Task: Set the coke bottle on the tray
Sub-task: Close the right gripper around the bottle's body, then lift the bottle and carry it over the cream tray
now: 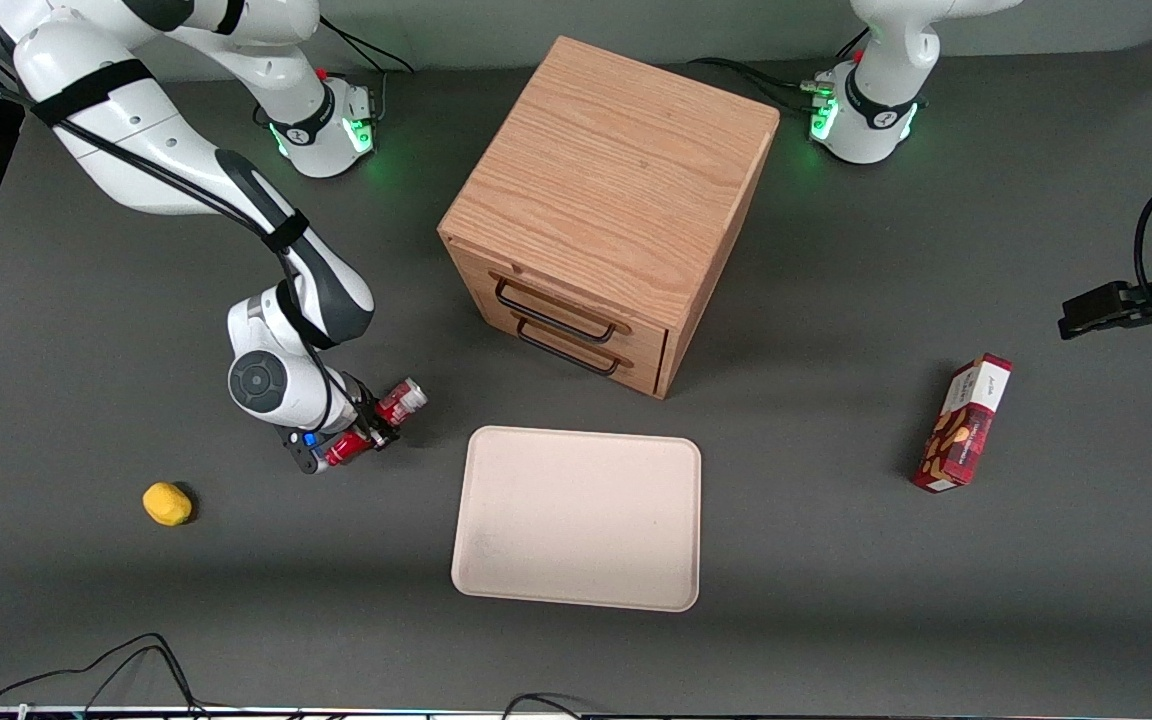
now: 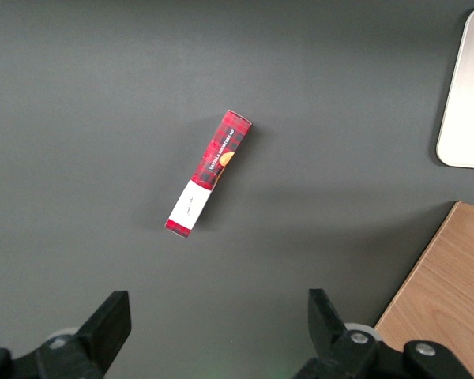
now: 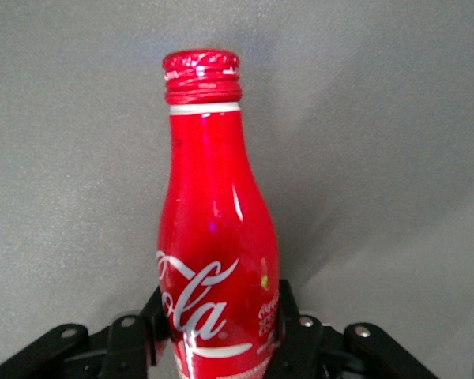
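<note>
My gripper (image 1: 368,428) is low over the table at the working arm's end and is shut on the coke bottle (image 1: 398,403). The bottle is slim and red and is held at a slant. In the right wrist view the black fingers (image 3: 294,328) press both sides of the coke bottle (image 3: 217,237) at its lower body, level with the white script. Its red cap points away from the gripper (image 3: 221,335). The cream tray (image 1: 576,515) lies flat and bare beside the gripper, a little nearer to the front camera. One corner of the tray (image 2: 470,95) shows in the left wrist view.
A wooden drawer cabinet (image 1: 606,200) stands farther from the front camera than the tray. A small yellow object (image 1: 167,503) lies near the gripper, toward the working arm's end. A red snack box (image 1: 966,425) lies toward the parked arm's end.
</note>
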Action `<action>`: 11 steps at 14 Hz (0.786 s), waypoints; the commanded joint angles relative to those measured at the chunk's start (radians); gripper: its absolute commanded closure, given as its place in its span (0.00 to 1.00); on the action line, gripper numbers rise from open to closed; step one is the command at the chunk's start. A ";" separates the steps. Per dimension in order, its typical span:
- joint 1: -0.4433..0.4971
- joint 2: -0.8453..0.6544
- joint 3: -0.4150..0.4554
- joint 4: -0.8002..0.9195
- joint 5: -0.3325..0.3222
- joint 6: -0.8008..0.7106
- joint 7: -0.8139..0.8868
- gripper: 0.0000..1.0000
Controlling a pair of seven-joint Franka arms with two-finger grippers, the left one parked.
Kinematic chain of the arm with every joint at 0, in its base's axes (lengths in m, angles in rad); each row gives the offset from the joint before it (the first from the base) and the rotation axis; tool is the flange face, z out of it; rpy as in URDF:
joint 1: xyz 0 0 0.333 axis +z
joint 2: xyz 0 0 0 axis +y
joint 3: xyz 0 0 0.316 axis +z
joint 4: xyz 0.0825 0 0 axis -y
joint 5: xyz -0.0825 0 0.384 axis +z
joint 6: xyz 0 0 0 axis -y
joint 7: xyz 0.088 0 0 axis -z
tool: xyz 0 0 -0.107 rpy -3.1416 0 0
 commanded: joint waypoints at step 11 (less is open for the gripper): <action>0.007 -0.010 0.067 0.565 -0.030 -0.470 -0.338 0.96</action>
